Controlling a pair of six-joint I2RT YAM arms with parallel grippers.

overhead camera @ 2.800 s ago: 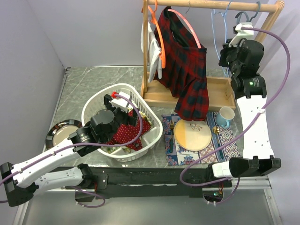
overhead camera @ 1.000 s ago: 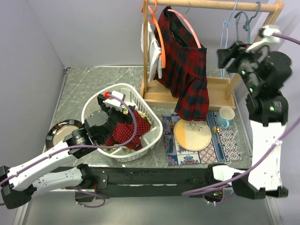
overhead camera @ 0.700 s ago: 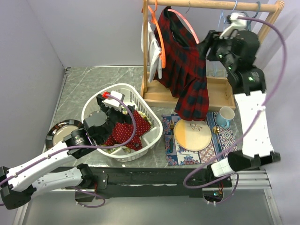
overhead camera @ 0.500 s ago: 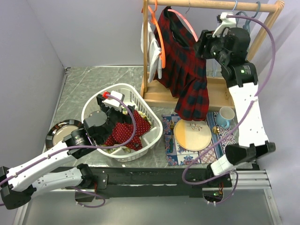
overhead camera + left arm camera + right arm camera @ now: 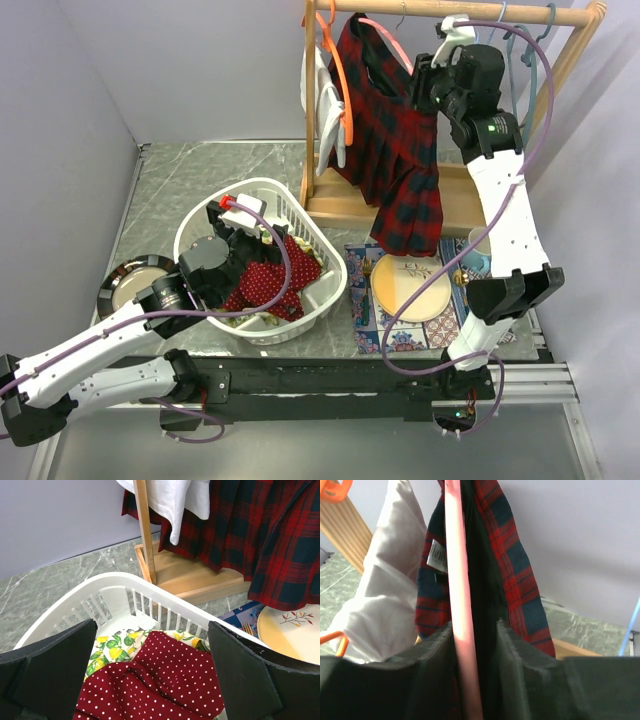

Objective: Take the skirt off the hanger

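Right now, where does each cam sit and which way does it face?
Top external: above and behind the bases, looking down on the table; left arm and right arm show.
Left wrist: over the basket, facing the red dotted cloth; open left pincer frames it.
Right wrist: at the hanger, looking along it; right pincer flanks it.
Shared: all three show the skirt.

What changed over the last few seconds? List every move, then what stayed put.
The right gripper swung left from the right end of the wooden rack to the hanger. Its fingers now straddle the pink bar and the skirt's waist; whether they clamp is unclear. The left gripper shifted slightly early on and stays open over the basket. The skirt still hangs on the hanger.
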